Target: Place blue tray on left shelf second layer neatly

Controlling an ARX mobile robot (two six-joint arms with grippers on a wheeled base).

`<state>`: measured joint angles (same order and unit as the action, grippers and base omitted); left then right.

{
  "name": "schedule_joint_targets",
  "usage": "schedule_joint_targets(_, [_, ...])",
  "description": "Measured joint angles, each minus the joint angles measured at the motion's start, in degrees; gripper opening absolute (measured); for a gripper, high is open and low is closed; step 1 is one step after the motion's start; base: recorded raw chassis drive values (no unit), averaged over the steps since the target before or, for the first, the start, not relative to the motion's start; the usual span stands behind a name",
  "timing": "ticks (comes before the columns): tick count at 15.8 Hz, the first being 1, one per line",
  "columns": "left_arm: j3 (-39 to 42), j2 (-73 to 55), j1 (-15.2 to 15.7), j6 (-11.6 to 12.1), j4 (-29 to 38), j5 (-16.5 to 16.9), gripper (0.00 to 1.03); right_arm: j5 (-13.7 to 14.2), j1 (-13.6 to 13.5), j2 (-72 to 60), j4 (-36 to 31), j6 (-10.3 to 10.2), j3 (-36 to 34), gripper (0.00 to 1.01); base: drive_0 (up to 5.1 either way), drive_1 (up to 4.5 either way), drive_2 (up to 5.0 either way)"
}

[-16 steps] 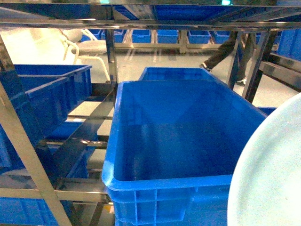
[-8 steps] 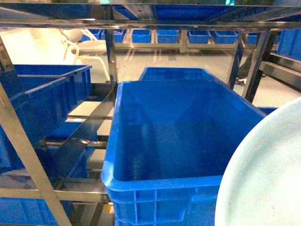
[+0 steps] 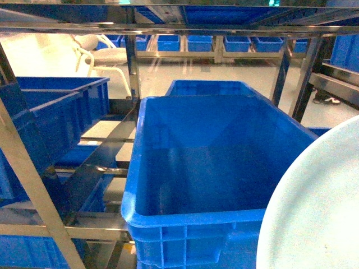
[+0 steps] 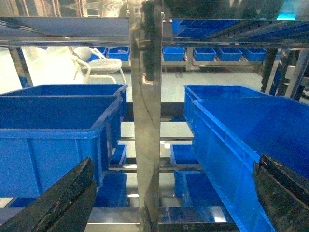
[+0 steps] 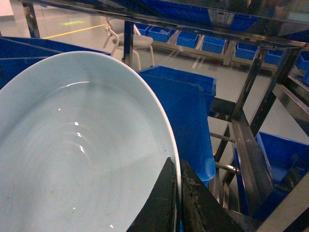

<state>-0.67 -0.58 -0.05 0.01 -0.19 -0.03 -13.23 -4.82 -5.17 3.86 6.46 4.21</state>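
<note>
1. While you watch the head view, note that the blue tray [image 3: 314, 213] fills more of the lower right corner than it did a second ago and has barely shifted in the last half second — your carry toward the left shelf [image 3: 33, 185] looks to be slowing. The walker's feet still show behind the rack, at the right. The big blue crate [image 3: 207, 168] straight ahead is empty, and so is the smaller crate [image 3: 210, 87] behind it.
2. From the left wrist, you see the left gripper [image 4: 164, 193] with its jaws spread wide and nothing between them. A steel post [image 4: 146, 116] stands dead ahead, with the left-hand crate [image 4: 58, 130] beside it — its inside is hidden from this angle.
3. From the right wrist, the right gripper [image 5: 176, 203] pinches the tray's rim, fingers closed on it; the tray is bare and tilted.
</note>
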Motion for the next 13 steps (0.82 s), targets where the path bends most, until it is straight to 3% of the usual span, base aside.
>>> schedule_joint_targets(9, [0.0, 0.0, 0.0, 0.0, 0.0, 0.0, 0.98, 0.4, -0.1, 0.0, -0.1, 0.1, 0.0, 0.02, -1.5, -1.47, -1.5])
schedule_joint_targets(13, [0.0, 0.0, 0.0, 0.0, 0.0, 0.0, 0.98, 2.1, -3.1, -0.4, -0.3, 0.0, 0.0, 0.02, -1.5, -1.47, -1.5])
